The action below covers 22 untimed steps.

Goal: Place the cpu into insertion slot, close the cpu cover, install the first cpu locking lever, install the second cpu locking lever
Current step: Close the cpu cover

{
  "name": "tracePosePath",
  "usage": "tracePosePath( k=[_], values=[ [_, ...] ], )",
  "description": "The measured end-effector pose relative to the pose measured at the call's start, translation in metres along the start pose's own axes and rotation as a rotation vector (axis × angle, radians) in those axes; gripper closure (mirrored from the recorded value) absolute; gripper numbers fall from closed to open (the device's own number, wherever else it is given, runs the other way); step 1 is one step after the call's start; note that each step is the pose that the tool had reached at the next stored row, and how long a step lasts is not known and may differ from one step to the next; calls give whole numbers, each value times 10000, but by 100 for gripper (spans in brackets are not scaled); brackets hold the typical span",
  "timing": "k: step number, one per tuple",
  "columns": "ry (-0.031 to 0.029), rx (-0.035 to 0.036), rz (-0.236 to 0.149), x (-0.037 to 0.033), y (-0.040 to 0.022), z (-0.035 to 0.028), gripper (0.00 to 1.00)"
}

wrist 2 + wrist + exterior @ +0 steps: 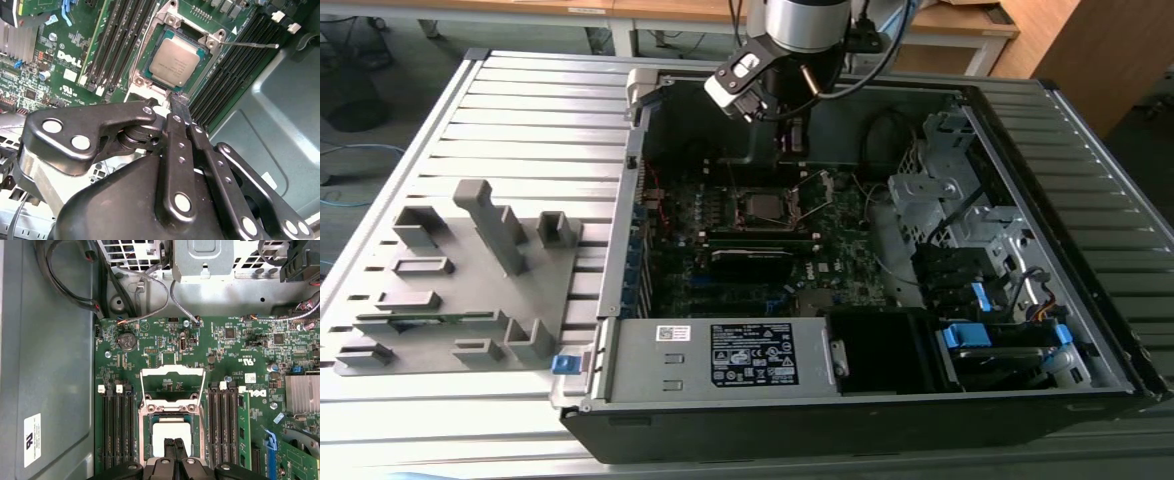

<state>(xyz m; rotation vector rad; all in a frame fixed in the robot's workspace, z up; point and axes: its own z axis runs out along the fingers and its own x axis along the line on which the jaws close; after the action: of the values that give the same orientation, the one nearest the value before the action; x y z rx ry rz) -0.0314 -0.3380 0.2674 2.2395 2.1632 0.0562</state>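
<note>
- Over the far end of the open computer case (854, 432), up above the motherboard (843, 240): the pincer (794, 138), pointing down, clear of the board.
- Fingers (170, 449) pressed together in both wrist views, gripping nothing at all.
- Right below those tips, the insertion slot (148, 432), silvery rim on dark green board, roughly mid-board in the exterior view.
- And seated in it, the cpu (175, 61), lying flat, silvery-grey face up, square with the rim.
- Tips lined up over one edge of the cpu in the first wrist view, just off a corner of the slot in the second; touching or not, cannot tell.
- Beyond the slot, the cpu cover (172, 371), swung open, not yet down on the chip, green board showing through its big window.
- Out from one corner of the slot, a thin metal rod (250, 45), reaching across the long black memory slots (227, 65).
- More memory slots on both flanks of the slot, one green stick standing in a row beside them.
- Near side of the case: a grey power supply (720, 355) with a dark label.
- Toward the exterior view's right, drive bays with blue clips (963, 335).
- Under everything, a slatted metal desk (520, 110).
- On the desk at the exterior view's left, well apart from the case, a grey fixture tray (454, 290) with upright blocks.
</note>
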Motion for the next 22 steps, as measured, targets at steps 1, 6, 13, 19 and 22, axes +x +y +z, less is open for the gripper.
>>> tracePosePath(
  k=[1, 6, 13, 19, 22],
  values=[
    [0, 0, 0, 1, 14, 1, 89],
    [1, 0, 0, 2, 73, 4, 89],
    [1, 0, -2, 3, 79, 4, 89],
    [1, 0, 0, 3, 101, 5, 89],
    [0, 0, 0, 8, 105, 5, 89]
  ],
)
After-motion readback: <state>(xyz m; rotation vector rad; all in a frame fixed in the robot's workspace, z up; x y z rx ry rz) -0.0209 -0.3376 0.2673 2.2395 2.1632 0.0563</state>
